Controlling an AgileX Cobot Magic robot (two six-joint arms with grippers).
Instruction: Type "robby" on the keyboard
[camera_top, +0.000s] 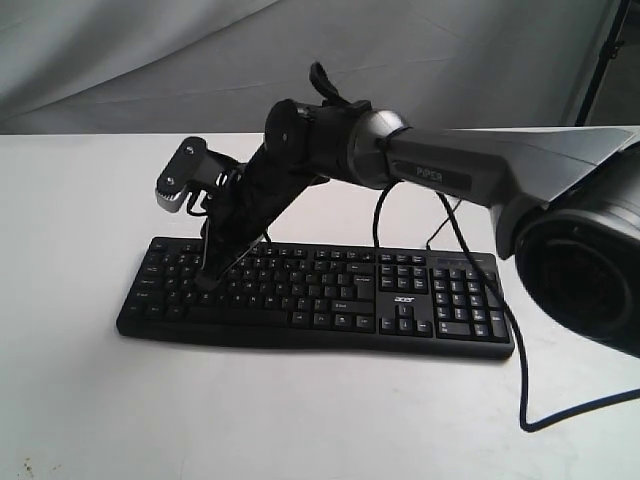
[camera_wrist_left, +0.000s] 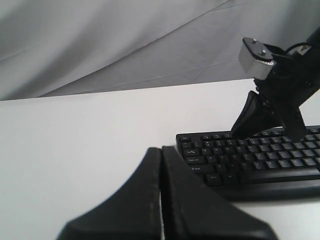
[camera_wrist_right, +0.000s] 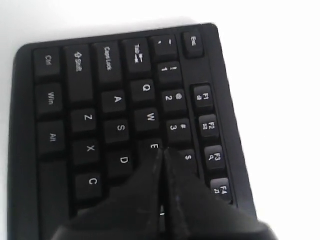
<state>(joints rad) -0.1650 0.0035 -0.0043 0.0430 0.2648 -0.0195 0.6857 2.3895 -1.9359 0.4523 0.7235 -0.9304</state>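
Note:
The black keyboard (camera_top: 320, 300) lies across the white table (camera_top: 80, 200), acer logo toward the right. My right gripper (camera_top: 207, 278) reaches across to its left half with the fingers pressed together and pointing down at the letter rows. In the right wrist view its shut tips (camera_wrist_right: 161, 150) sit at the edge of the E key (camera_wrist_right: 152, 146), beside the number row, and cover the keys behind them. I cannot tell whether a key is pressed. My left gripper (camera_wrist_left: 161, 148) is shut on nothing, well above bare table beside the keyboard's (camera_wrist_left: 260, 155) Ctrl end.
The keyboard's thin black cable (camera_top: 520, 380) runs off its back edge, and another from the right arm curls over the table toward the front right. Grey cloth (camera_top: 150, 60) hangs behind the table. The right arm's long link (camera_top: 480, 170) spans above the number pad.

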